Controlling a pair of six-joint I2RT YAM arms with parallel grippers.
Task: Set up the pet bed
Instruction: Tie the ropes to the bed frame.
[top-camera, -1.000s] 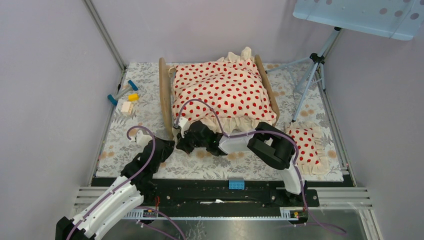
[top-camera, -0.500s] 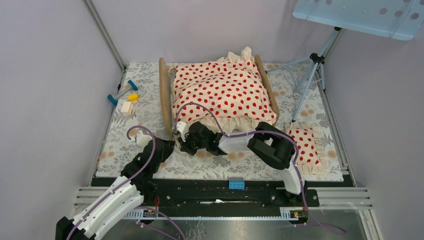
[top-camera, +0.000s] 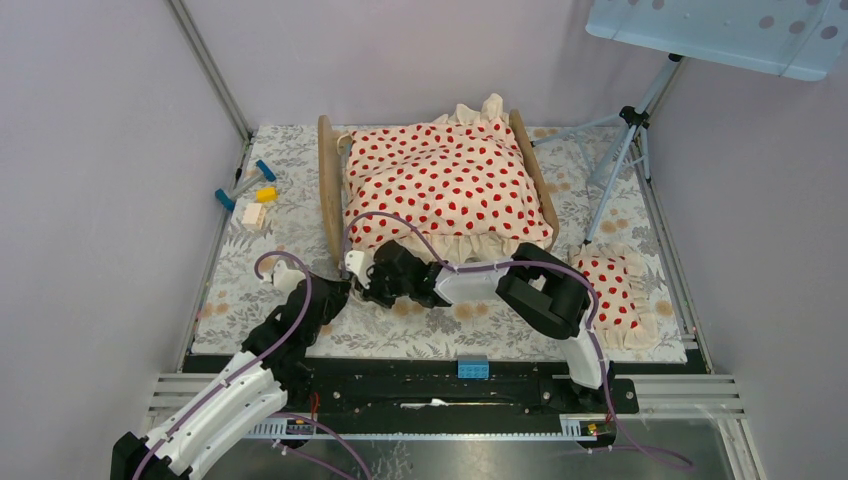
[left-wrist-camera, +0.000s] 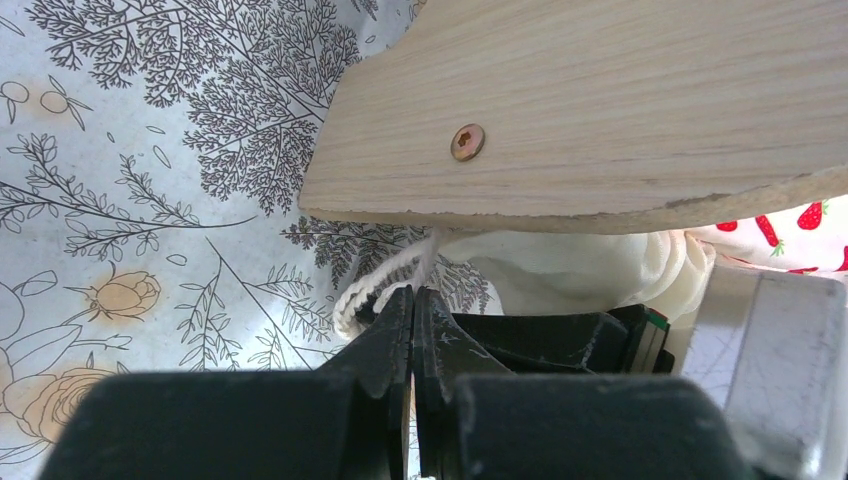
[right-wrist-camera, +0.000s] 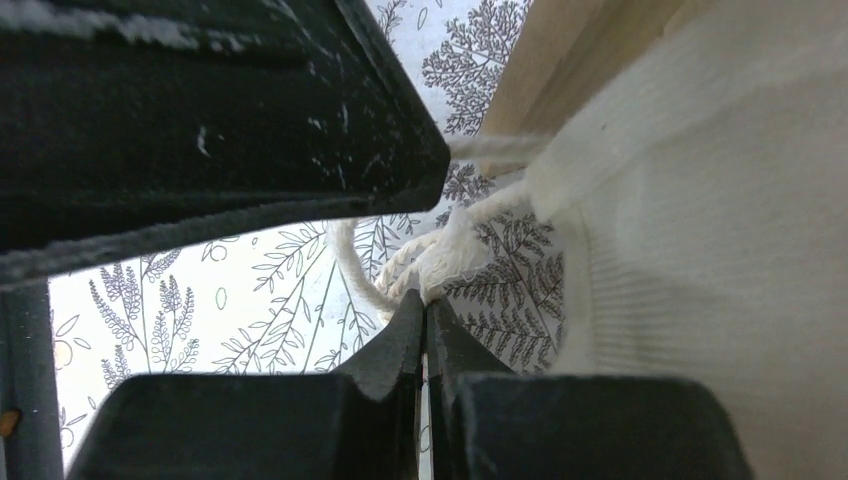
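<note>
The pet bed stands at the back middle, its light-wood end board (top-camera: 327, 180) on the left, with a red-dotted blanket (top-camera: 445, 180) spread over it. At the bed's near-left corner both grippers meet. My left gripper (top-camera: 337, 292) is shut, and a white cord (left-wrist-camera: 385, 280) that hangs below the wooden board (left-wrist-camera: 600, 110) is pinched at its tips (left-wrist-camera: 413, 292). My right gripper (top-camera: 360, 278) is also shut (right-wrist-camera: 425, 303), on a frayed white cord (right-wrist-camera: 450, 255) beside the cream fabric (right-wrist-camera: 700, 230). The mattress is hidden.
A small red-dotted pillow (top-camera: 612, 290) lies on the floral mat (top-camera: 240, 290) at the right. Toy blocks (top-camera: 250, 195) sit by the left wall. A tripod (top-camera: 625, 150) stands at the back right, and a blue block (top-camera: 473, 367) rests on the front rail.
The right gripper has shifted a little to the right along the bed's near corner, cord still in it. The left arm has not moved.
</note>
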